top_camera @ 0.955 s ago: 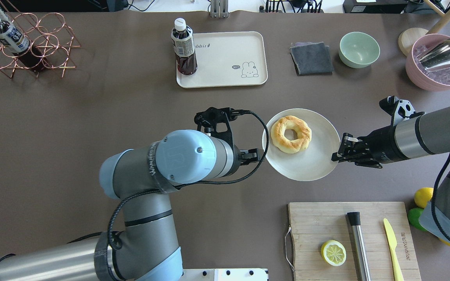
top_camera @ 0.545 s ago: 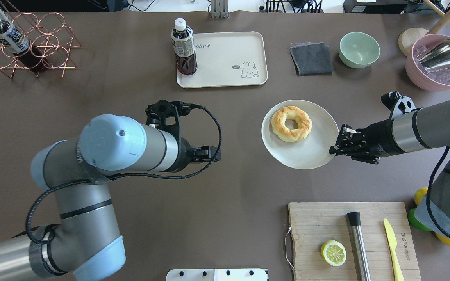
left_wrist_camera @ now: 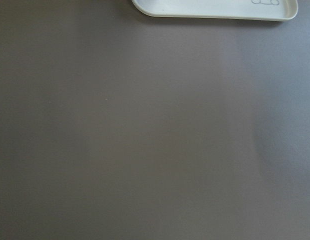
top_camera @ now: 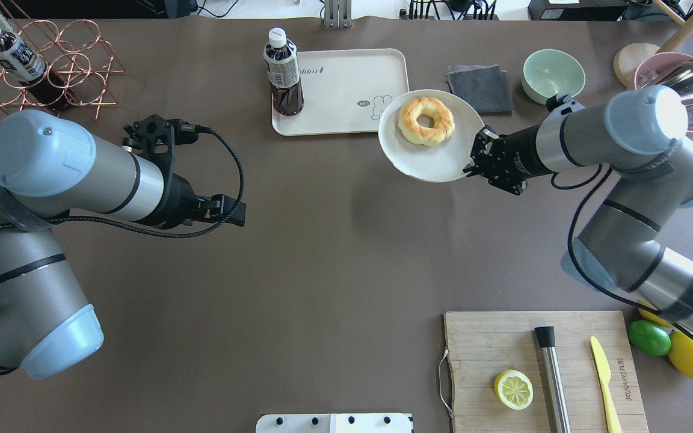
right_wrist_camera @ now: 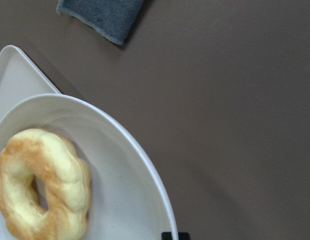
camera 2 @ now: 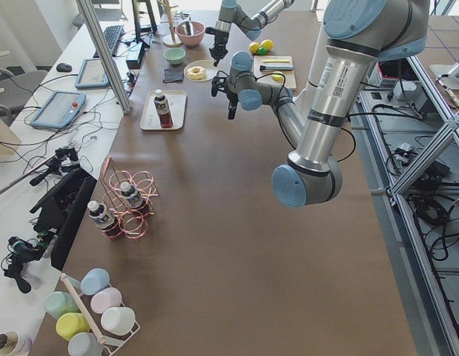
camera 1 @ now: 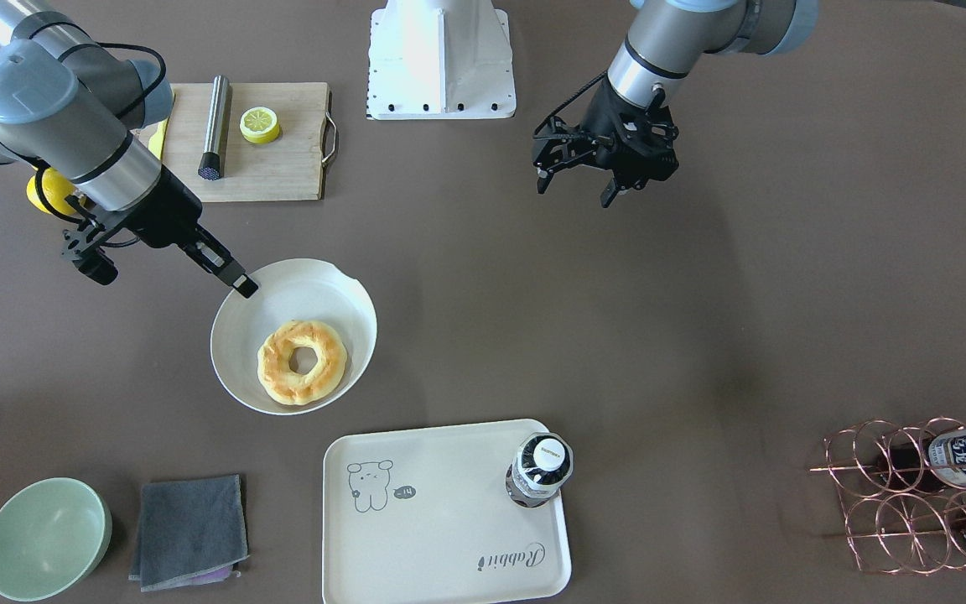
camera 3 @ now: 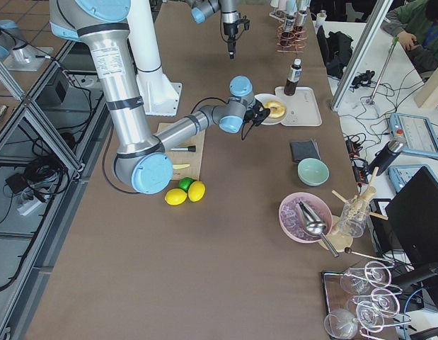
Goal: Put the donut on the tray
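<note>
The golden donut (top_camera: 425,121) lies on a white plate (top_camera: 437,159). My right gripper (top_camera: 473,160) is shut on the plate's rim and holds it above the table, by the right end of the cream tray (top_camera: 346,90). In the front-facing view the donut (camera 1: 303,361) and plate (camera 1: 236,335) hang short of the tray (camera 1: 441,520), with the right gripper (camera 1: 244,285) on the rim. The right wrist view shows the donut (right_wrist_camera: 42,185), plate (right_wrist_camera: 134,165) and a tray corner (right_wrist_camera: 14,80). My left gripper (top_camera: 238,213) is open and empty, far left of the plate.
A dark drink bottle (top_camera: 283,75) stands on the tray's left end. A grey cloth (top_camera: 480,89) and green bowl (top_camera: 553,75) lie right of the tray. A cutting board (top_camera: 491,337) with lemon half, rod and knife is at front right. A wire rack (top_camera: 40,66) stands far left.
My right gripper has carried the plate with the donut away from the table's middle toward the tray. My left arm has drawn back to the left, away from the plate.
</note>
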Robot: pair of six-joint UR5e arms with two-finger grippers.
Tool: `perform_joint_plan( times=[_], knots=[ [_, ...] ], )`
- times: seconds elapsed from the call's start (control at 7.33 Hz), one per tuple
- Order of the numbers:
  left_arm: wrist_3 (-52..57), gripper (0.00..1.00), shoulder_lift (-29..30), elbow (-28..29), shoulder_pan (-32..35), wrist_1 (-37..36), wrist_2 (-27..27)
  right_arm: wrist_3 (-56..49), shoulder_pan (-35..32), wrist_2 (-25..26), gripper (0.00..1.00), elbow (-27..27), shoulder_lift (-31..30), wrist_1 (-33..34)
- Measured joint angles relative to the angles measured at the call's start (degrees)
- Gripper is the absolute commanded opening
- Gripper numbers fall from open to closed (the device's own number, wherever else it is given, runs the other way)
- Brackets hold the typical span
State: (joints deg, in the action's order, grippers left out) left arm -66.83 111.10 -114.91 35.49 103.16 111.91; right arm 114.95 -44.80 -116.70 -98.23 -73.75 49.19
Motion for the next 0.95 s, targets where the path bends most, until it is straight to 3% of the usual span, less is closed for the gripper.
perform_joint_plan(
  times=[0.41, 0.68, 0.95],
  knots=[
    [9.2, 0.98, -8.6, 0.5, 7.0, 4.8, 5.5, 9.7, -0.1, 7.1, 0.0, 17.2, 18.7, 4.7],
    [12.0, 0.98, -13.2, 0.9, 10.1, 9.1, 8.8, 12.5, 0.0, 9.9, 0.0, 25.8, 27.0, 6.9],
    [12.8, 0.98, -14.3, 0.9, 10.9, 9.9, 9.4, 12.9, 0.6, 11.9, 0.0, 33.8, 32.7, 7.0]
  ],
)
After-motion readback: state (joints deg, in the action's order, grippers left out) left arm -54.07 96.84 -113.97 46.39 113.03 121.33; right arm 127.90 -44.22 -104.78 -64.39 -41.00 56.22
